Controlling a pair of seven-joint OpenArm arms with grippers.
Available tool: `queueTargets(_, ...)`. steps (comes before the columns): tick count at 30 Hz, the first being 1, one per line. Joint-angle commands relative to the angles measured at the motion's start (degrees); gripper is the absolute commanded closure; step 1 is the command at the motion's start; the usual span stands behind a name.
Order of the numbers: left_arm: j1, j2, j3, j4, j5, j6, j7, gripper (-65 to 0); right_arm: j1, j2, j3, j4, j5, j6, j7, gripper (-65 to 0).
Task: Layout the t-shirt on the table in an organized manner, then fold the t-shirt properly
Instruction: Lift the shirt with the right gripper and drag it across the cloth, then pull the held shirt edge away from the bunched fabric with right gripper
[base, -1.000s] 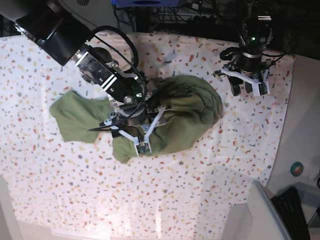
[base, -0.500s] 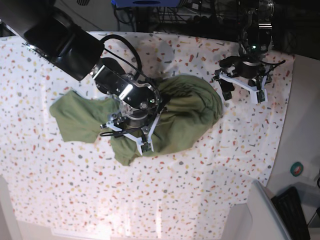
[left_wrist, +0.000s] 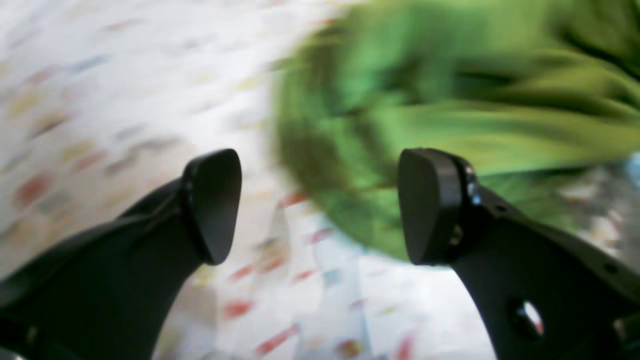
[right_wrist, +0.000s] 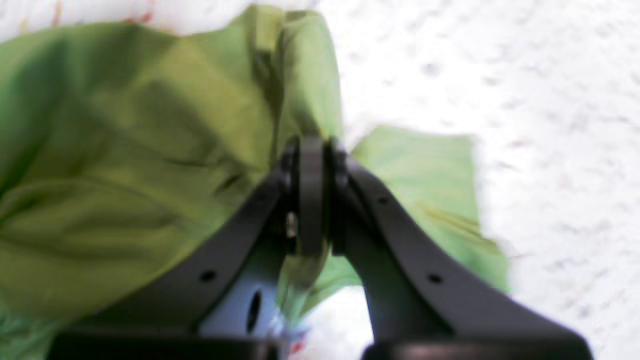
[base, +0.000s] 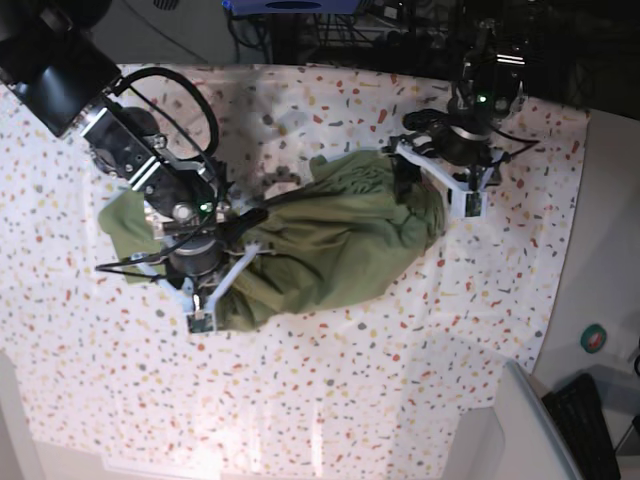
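The shirt (base: 330, 240) lies bunched on the bench (base: 330, 400). At the shirt's left-arm end, the left end effector (left_wrist: 320, 205) hangs spread and empty; the right end effector (right_wrist: 320, 200) is clenched on a shirt fold. No writing is legible.

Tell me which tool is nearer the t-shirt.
Right. The right tool is shut on the t-shirt, pinching a ridge of it; the left tool stands open at its edge, gripping none.
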Motion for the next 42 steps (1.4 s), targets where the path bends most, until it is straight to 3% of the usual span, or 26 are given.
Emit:
queueTargets(1,-0.7,-0.2,1.0,1.0,-0.2,0.0,-1.2,-46.2,1.0,1.0,1.1,2.0,-0.7,-0.4,-0.1,0.0)
queueTargets(5,-4.7,-0.2,6.3,-2.6,-0.2,0.0,-1.2,-46.2,-0.4,5.1,6.0,4.9,-0.6,-0.4,-1.5,0.0)
queueTargets(8,-9.6,-0.2,9.4,-11.4,-0.2,0.0,-1.2,-45.1,-0.7,6.2,9.8,5.6,-0.6,-0.4,-1.5,0.0)
queueTargets(12,-16.2,-0.1,12.3,-21.2,-0.2,0.0,-1.2,-31.3,-0.6,5.8,16.9,4.8,-0.7,0.1,-1.5,0.0)
queueTargets(14,-19.2,0.0,12.0,-24.4,-0.2,0.0,-1.4,-25.7,0.9,5.6,19.7,4.1,-0.7,5.2,-1.5,0.0)
queueTargets(16,-22.2,0.1,12.0,-26.5,-0.2,0.0,-1.4,-24.0,2.7,4.9,20.3,2.8,-0.7,8.3,-1.5,0.0)
queueTargets(23,-31.5,1.3,11.7,-27.2,-0.9,0.0,-1.2,-16.8,11.6,4.6,20.3,-0.4,-0.7,13.6,-1.4,0.0)
queueTargets(26,-31.6,1.1,11.6,-21.3,-0.9,0.0,-0.1,-19.6,14.6,5.2,20.2,2.2,-0.7,16.5,-1.5,0.0)
queueTargets(28,-31.0,0.9,11.0,-15.8,-0.9,0.0,4.5,-23.0,14.5,7.3,20.3,6.4,-0.6,19.0,-1.8,0.0)
queueTargets(32,-25.1,0.9,-0.9,-6.5,-0.9,-0.1,12.9,-30.8,5.4,8.7,20.4,18.0,-0.6,21.6,-1.5,0.0)
queueTargets(36,-19.1,-2.0,-13.2,-2.6,-0.8,-0.1,14.3,-38.0,-10.0,8.5,20.0,28.6,-0.7,23.7,0.0,0.0)
queueTargets(42,-13.2,-7.5,-21.4,-2.6,-0.9,-0.2,14.2,-39.7,-29.4,3.0,19.9,18.8,-0.7,28.8,16.9,0.0)
